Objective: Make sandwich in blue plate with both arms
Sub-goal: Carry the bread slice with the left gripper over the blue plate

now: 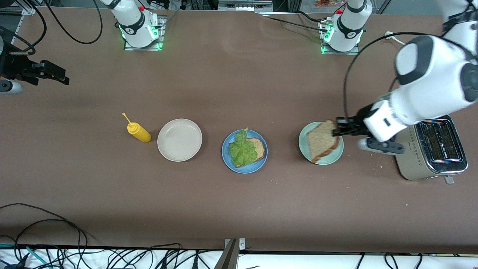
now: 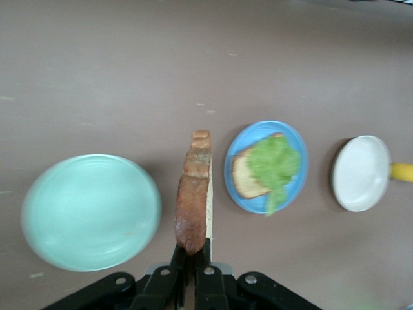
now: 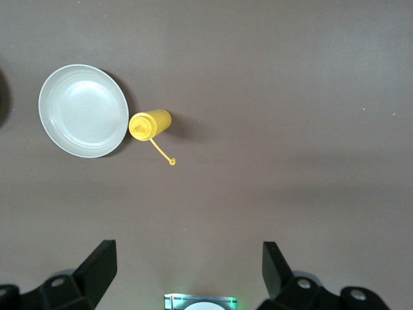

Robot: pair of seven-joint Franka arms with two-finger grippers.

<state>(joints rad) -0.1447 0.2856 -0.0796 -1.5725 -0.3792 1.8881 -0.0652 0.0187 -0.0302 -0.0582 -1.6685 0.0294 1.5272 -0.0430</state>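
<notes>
Blue plate [image 1: 244, 167]: rests on the desk [image 1: 239, 209] in the middle of the row of three plates; carries one bread slice [image 1: 257, 147] with a lettuce leaf [image 1: 242, 150] lying over most of it, crust showing at the plate's 2 o'clock in the front view.
Mint plate [image 1: 304, 138]: on the desk at the blue plate's 3 o'clock in the front view, toward the left arm's end; nothing lies on it.
Cream plate [image 1: 179, 140]: at the blue plate's 9 o'clock, bare.
Mustard bottle [image 1: 139, 132]: standing just beside the cream plate, toward the right arm's end.
Toaster [image 1: 433, 153]: at the left arm's end of the desk.
Left jaws [image 1: 338, 126]: closed on the edge of a second bread slice [image 1: 323, 141], holding it tilted in the air over the mint plate.
Right jaws [image 3: 187, 261]: spread wide, holding nothing, waiting over bare desk near the right arm's end.
</notes>
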